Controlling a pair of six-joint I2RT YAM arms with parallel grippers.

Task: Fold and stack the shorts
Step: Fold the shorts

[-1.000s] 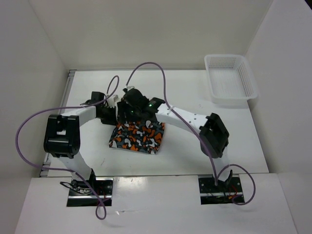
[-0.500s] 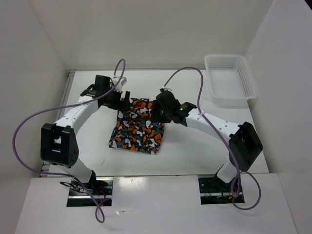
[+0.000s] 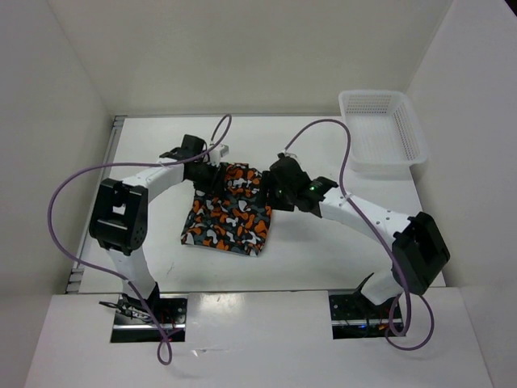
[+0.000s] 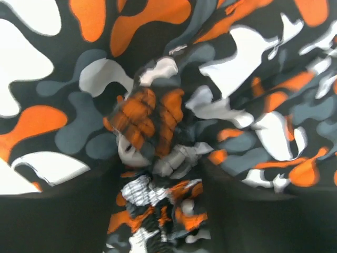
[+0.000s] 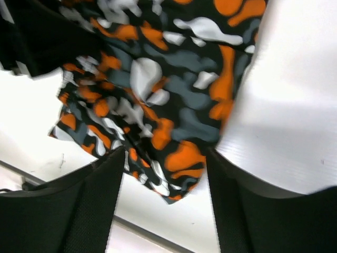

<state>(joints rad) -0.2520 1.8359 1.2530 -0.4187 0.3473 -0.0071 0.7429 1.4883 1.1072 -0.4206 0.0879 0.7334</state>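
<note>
The shorts, printed in orange, grey, black and white blotches, lie partly folded mid-table. Their far edge rises between my two grippers. My left gripper is at the far left corner. In the left wrist view the gathered waistband bunches between its spread fingers. My right gripper is at the far right corner. In the right wrist view its jaws stand apart, and a corner of the shorts lies between them above the white table.
A white mesh basket stands at the far right corner. White walls close in the table on the left, back and right. Purple cables loop over both arms. The left gripper shows in the right wrist view.
A second ago both grippers were close together over the far edge of a shorter folded bundle. They spread apart, the cloth stretched further back, and both have shifted to the right.
</note>
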